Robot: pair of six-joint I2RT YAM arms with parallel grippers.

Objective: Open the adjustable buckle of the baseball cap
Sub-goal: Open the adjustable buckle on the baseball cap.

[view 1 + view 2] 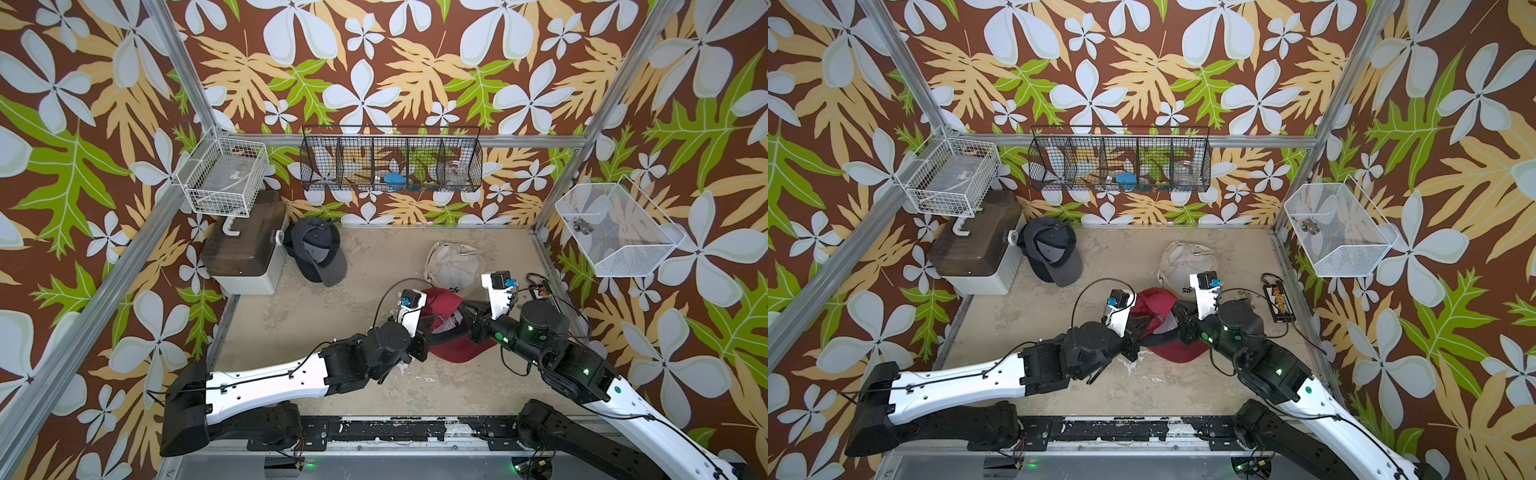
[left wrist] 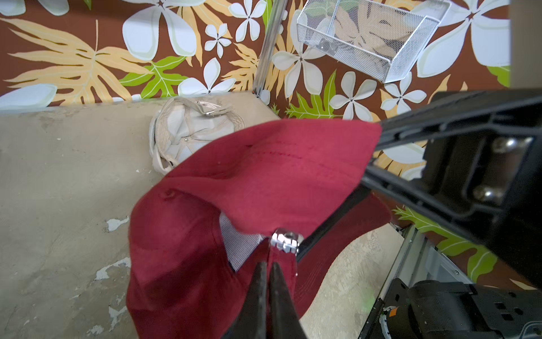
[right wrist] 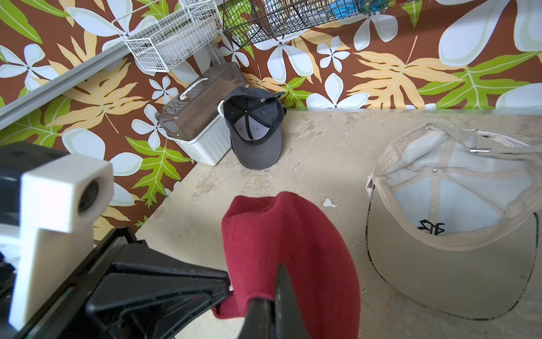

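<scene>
The scuffed beige worktop is carrying a brown-lidded storage box at upper left, a grey cap just beside it, and a beige cap right of centre.

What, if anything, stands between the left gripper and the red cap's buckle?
Nothing visible does. The left gripper is shut on the strap of the red cap, right beside the silver buckle, with nothing between them.

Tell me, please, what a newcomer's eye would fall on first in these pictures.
A red cap is gripped front and centre: left gripper shut on its strap beside the silver buckle, right gripper shut on its fabric. Behind lie a beige cap and, back left, a grey cap, both upturned.
</scene>
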